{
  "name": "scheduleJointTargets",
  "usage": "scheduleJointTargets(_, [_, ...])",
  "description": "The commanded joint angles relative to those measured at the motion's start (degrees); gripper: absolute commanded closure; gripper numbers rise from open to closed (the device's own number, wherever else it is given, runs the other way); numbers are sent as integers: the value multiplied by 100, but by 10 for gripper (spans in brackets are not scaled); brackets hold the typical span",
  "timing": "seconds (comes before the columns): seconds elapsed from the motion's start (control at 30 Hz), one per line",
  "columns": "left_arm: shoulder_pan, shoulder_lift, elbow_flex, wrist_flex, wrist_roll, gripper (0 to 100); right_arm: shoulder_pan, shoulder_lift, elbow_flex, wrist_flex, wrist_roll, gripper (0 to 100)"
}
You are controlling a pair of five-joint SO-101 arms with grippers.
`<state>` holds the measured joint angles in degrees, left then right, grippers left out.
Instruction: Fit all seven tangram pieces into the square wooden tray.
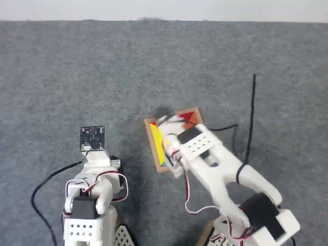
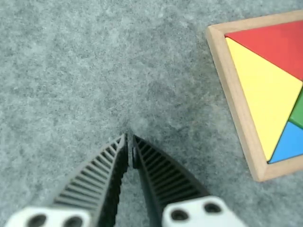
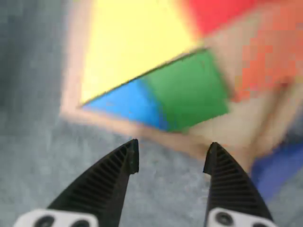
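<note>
Right gripper (image 3: 173, 153): jaws spread, empty; wooden tray (image 3: 70, 71) just ahead of tips. Left gripper (image 2: 129, 138): jaws closed, empty; tray alongside.

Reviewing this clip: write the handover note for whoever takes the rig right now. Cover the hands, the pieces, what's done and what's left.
Left hand: shut, empty, over the grey mat, apart from the tray.
Right hand: open, empty, at the tray's rim by the blue piece and green piece.
Done: the yellow piece, red piece, green and blue lie in the tray. An orange piece is there too, but it is too blurred to tell if it sits flat.
Left: bare wood shows beside the green piece, so the tray isn't full. A dark blue shape outside the rim may be an unplaced piece.
</note>
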<state>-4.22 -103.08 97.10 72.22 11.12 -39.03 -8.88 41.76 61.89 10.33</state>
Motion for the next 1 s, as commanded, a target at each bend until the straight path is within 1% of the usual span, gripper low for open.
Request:
scheduleJointTargets(0.0, [-35, -114, -66, 9, -62, 986, 66, -312, -35, -567, 62, 768])
scheduleJointTargets(0.03, [-35, -114, -66, 9, -62, 986, 171, -303, -18, -743, -695, 768])
scheduleJointTargets(0.07, [-35, -114, -66, 9, -62, 986, 242, -303, -9, -796, -1204, 768])
scheduleJointTargets(0.1, [-35, -114, -66, 9, -62, 986, 312, -303, -9, -734, -1204, 768])
scheduleJointTargets(0.13, [-35, -114, -66, 9, -62, 986, 338, -303, -18, -602, -853, 768])
scheduleJointTargets(0.2, [-35, -114, -66, 9, -62, 986, 189, -356, -44, -286, 193, 768])
scheduleJointTargets(0.23, [-35, -114, -66, 9, -62, 986, 154, -374, -53, -207, 492, 768])
scheduleJointTargets(0.27, [-35, -114, -66, 9, -62, 986, 163, -374, -53, -215, 440, 768])
scheduleJointTargets(0.37, [-35, -114, -66, 9, -62, 986, 321, -321, -70, -453, -299, 768])
scheduleJointTargets(0.6, [-35, -114, -66, 9, -62, 986, 690, -382, -88, -356, -299, 768])
scheduleJointTargets(0.73, [-35, -114, -66, 9, -62, 986, 1402, -585, -123, -40, -651, 768])
scheduleJointTargets(0.83, [-35, -114, -66, 9, -62, 986, 1895, -1033, -97, 207, -633, 768])
scheduleJointTargets(0.97, [-35, -114, -66, 9, -62, 986, 2211, -1851, 325, 321, -404, 768])
